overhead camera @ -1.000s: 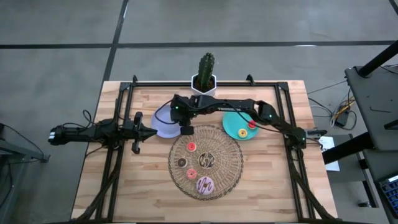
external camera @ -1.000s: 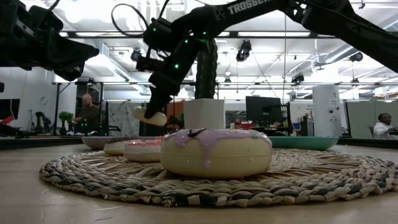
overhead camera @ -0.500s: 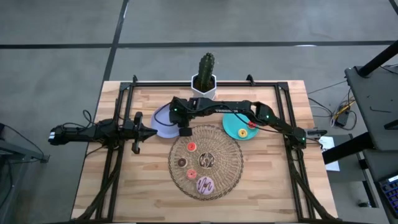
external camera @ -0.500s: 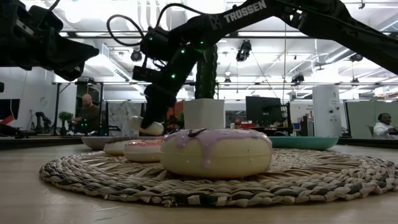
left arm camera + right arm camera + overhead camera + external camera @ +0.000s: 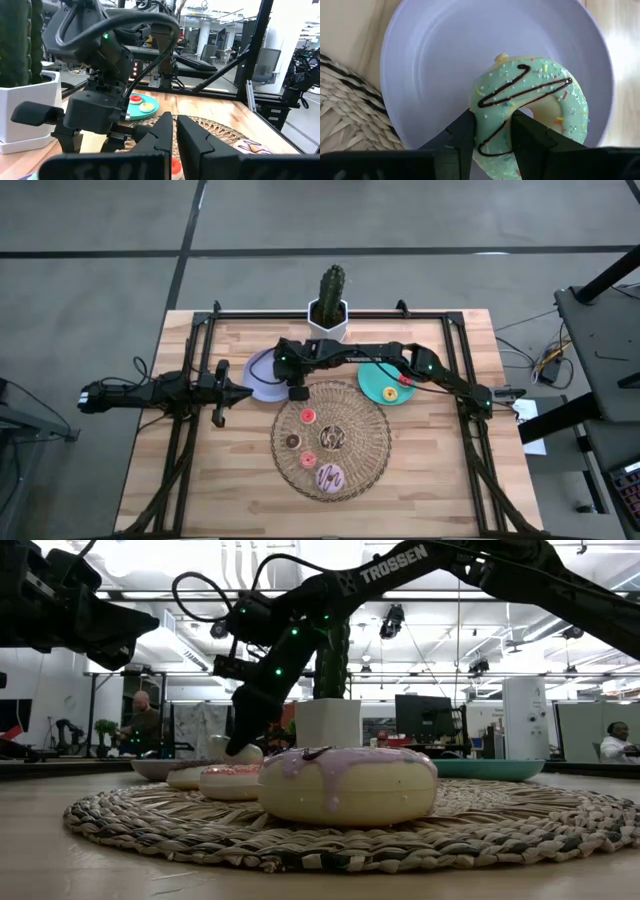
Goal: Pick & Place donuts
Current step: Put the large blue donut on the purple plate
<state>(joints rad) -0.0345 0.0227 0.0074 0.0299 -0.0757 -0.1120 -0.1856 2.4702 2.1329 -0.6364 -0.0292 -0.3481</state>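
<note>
Over the lavender plate (image 5: 420, 60), just beside the woven wicker mat (image 5: 331, 442), the right gripper (image 5: 491, 131) pinches the green-iced donut (image 5: 530, 105) by one side of its ring, holding it low above the plate's middle. The step in hand looks like the placing: the next move calls for a short descent until the donut rests flat, then a release and a straight lift clear. Off the mat's other side the left gripper (image 5: 222, 392) waits with its fingers pressed together, holding nothing. Other donuts lie on the mat, the pink-iced one (image 5: 347, 785) nearest the low camera. At the back edge of the pale wooden table (image 5: 440, 490) stands a potted cactus (image 5: 329, 297), and beyond is an open workshop with desks and people.
</note>
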